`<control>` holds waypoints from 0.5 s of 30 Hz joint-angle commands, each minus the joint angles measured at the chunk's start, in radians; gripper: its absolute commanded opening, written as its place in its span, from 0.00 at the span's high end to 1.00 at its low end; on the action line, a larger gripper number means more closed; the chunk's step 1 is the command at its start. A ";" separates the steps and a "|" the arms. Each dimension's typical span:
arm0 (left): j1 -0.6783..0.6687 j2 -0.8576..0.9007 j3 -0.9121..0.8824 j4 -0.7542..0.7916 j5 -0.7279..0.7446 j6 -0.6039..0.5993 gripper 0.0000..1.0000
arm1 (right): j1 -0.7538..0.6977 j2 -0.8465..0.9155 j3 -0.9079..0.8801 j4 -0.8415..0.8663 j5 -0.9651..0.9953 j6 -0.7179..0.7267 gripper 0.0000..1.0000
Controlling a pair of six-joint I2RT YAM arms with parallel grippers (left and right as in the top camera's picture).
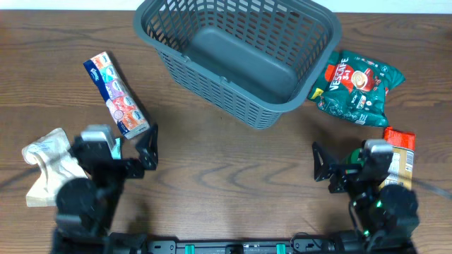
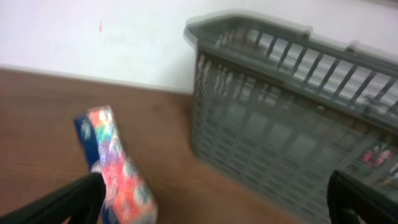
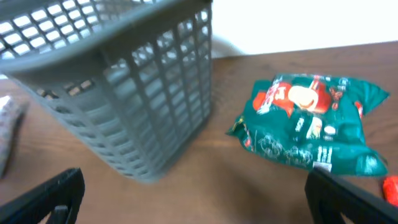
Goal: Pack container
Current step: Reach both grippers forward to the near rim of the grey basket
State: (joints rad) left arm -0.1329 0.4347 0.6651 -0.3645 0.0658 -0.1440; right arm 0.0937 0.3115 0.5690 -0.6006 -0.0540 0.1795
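Note:
The container (image 1: 233, 99), a large dark grey lattice basket, stands at the back centre with nothing in it; it also shows in the left wrist view (image 2: 280, 143) and the right wrist view (image 3: 124, 112). My left gripper (image 1: 147, 149) is open and empty, just in front of a colourful tissue pack (image 1: 116, 95), which shows by the left finger in the left wrist view (image 2: 118, 174). My right gripper (image 1: 321, 168) is open and empty, in front of a green Nescafe bag (image 1: 357, 88), seen ahead to the right in the right wrist view (image 3: 311, 124).
A crumpled beige and white packet (image 1: 49, 166) lies at the left beside my left arm. An orange and tan box (image 1: 401, 152) lies at the right beside my right arm. Bare brown table lies between the two grippers.

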 commanded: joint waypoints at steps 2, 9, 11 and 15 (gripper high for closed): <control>-0.003 0.290 0.364 -0.186 0.084 -0.018 0.01 | -0.002 0.254 0.253 -0.188 -0.067 0.013 0.01; -0.003 0.745 1.011 -0.750 0.134 0.040 0.01 | -0.002 0.686 0.737 -0.674 -0.086 -0.027 0.01; -0.003 0.830 1.128 -0.870 0.125 0.062 0.01 | -0.002 0.764 0.829 -0.733 -0.141 -0.026 0.01; -0.003 0.904 1.171 -0.933 0.124 0.062 0.01 | -0.002 0.848 0.895 -0.755 -0.325 -0.072 0.02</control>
State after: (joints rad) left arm -0.1329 1.3064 1.8050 -1.2659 0.1806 -0.1078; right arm 0.0937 1.1240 1.4231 -1.3499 -0.2176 0.1619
